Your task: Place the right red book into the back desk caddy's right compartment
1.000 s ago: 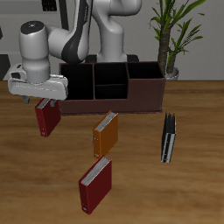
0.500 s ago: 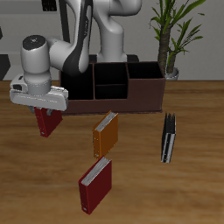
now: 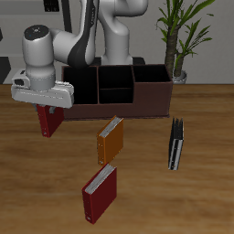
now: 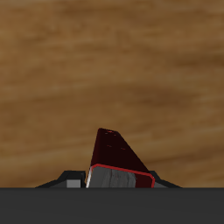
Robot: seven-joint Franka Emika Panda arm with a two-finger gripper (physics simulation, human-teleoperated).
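My gripper (image 3: 48, 106) is shut on the right red book (image 3: 51, 120), a slim dark red hardback that hangs upright below it, lifted off the table. In the wrist view the book (image 4: 117, 153) sticks out from between the fingers over bare wood. The back desk caddy (image 3: 123, 110) is a long dark maroon box just behind and beside the held book. Its right compartment (image 3: 78, 85) is the large end section nearest my gripper, partly hidden by the arm. The book is in front of the caddy's wall, lower than its rim.
A second dark red book (image 3: 100, 192) lies near the table's front edge. An orange book (image 3: 111, 139) lies in front of the caddy. A dark book (image 3: 176, 143) stands to the right of it. A potted plant (image 3: 179, 37) stands behind the caddy's far end.
My gripper came down to the red book, then both rose by a small amount. The other books have not moved.
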